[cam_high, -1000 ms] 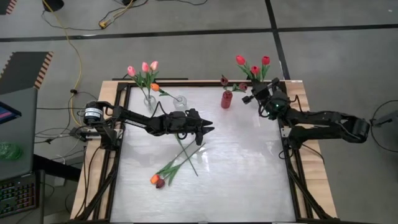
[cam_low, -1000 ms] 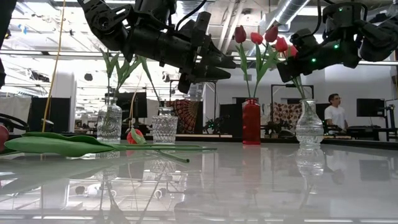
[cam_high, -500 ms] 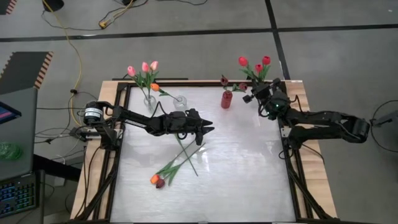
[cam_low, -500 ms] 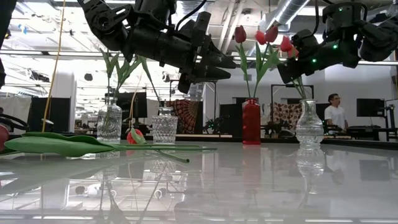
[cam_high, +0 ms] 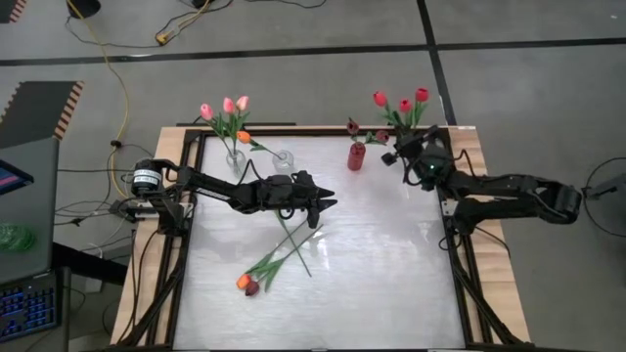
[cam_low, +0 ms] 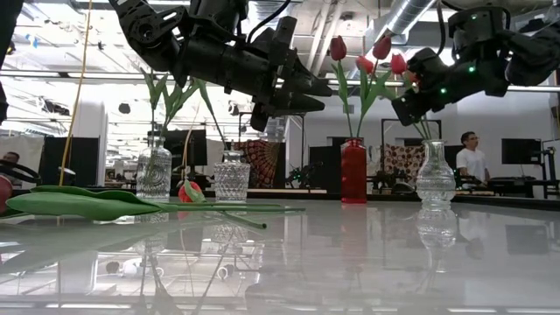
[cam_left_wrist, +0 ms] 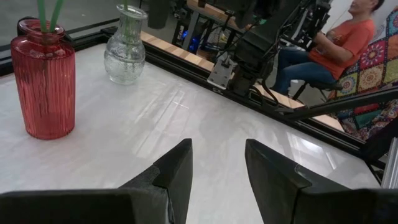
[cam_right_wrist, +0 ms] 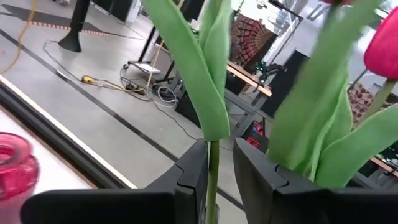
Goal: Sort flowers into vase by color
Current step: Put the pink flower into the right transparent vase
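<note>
Two dark jointed arms; the left arm [cam_high: 225,192] carries a round silver-labelled base motor.

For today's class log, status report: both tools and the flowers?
Right tool part open around a red tulip stem, above the clear vase. Left tool open, idle mid-table. Loose flowers on the table. Nothing in the way.

Three red tulips [cam_high: 400,104] stand bunched at the tabletop's far right corner, one stem loose between the right tool's parted fingers. Pink tulips [cam_high: 226,108] rise from a clear vase [cam_high: 236,159] near the far left corner. Loose tulips [cam_high: 268,264] with orange and maroon heads lie crossed left of centre.
</note>
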You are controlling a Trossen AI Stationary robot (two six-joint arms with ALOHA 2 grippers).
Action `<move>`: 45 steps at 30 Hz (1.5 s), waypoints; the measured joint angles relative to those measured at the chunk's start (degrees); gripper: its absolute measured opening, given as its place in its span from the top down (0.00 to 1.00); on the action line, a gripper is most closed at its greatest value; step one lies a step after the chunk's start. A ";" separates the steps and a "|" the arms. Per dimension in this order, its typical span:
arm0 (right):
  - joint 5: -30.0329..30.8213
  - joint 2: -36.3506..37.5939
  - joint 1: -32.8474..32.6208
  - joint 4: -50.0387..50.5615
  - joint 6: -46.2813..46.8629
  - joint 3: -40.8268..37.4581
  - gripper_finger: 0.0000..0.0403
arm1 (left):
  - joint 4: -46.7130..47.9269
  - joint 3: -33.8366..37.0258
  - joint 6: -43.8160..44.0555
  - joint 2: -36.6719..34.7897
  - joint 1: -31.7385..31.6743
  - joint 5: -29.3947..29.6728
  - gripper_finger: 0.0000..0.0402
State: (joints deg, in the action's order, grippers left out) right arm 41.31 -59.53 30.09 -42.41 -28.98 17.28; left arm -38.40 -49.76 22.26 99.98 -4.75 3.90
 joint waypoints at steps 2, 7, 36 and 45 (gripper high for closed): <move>0.95 0.00 -0.58 0.02 -0.07 0.00 0.74 | 0.00 0.00 0.00 0.00 0.00 0.00 0.66; 5.52 0.00 -1.63 0.07 -2.06 0.00 0.74 | 0.00 0.00 0.00 0.00 0.00 0.00 0.66; 34.43 0.00 -17.62 0.46 -3.10 0.00 0.74 | 0.00 0.00 0.00 0.00 0.00 0.00 0.66; 44.37 0.00 -21.82 0.39 -6.00 0.00 0.74 | 0.00 0.00 0.00 -0.01 0.00 -0.01 0.66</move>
State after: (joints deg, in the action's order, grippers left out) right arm 85.68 -59.53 8.27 -42.02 -34.98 17.28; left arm -38.39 -49.76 22.26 99.98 -4.75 3.89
